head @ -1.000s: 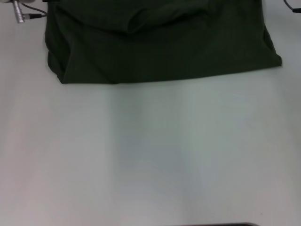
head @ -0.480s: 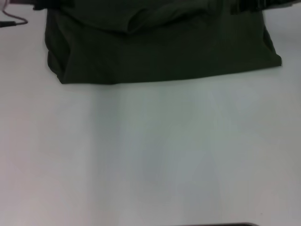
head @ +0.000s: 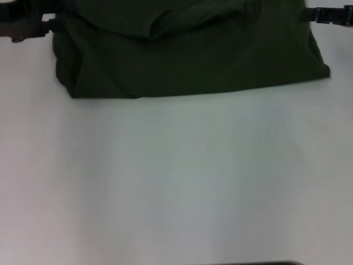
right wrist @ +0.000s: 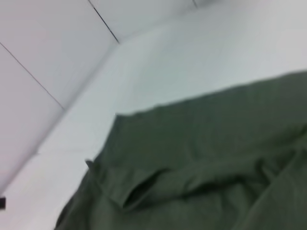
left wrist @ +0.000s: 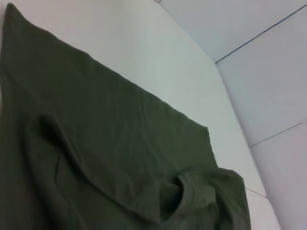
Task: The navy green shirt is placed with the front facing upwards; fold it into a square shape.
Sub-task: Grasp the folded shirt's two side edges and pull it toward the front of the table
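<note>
The navy green shirt (head: pixel 187 52) lies bunched and partly folded at the far end of the white table (head: pixel 176 182), reaching past the top of the head view. Its near edge runs almost straight across, with a rounded, slightly rumpled corner on the robot's left and a sharper corner jutting out on the robot's right. A raised fold with a pocket-like opening sits near the shirt's upper middle. All the table on the near side of the shirt's edge is bare, a broad open stretch reaching to the bottom of the view, and narrow strips of table also show beside the shirt's left and right edges.

The left gripper (head: pixel 27 27) appears as a dark shape just beside the shirt's far-left edge, close to the cloth; whether its fingers are spread or closed cannot be told. The right gripper (head: pixel 328 15) shows as a dark bar just beside the shirt's far-right edge, and its fingers' stance cannot be told either.

In the left wrist view the shirt (left wrist: pixel 105 158) fills the lower part, with one long straight edge against the table (left wrist: pixel 144 43) and a rolled, rounded fold near one corner. In the right wrist view the shirt (right wrist: pixel 201 167) lies with a straight edge against the table (right wrist: pixel 192 57), a folded flap opening near its middle, and pale wall panels beyond the table's edge
</note>
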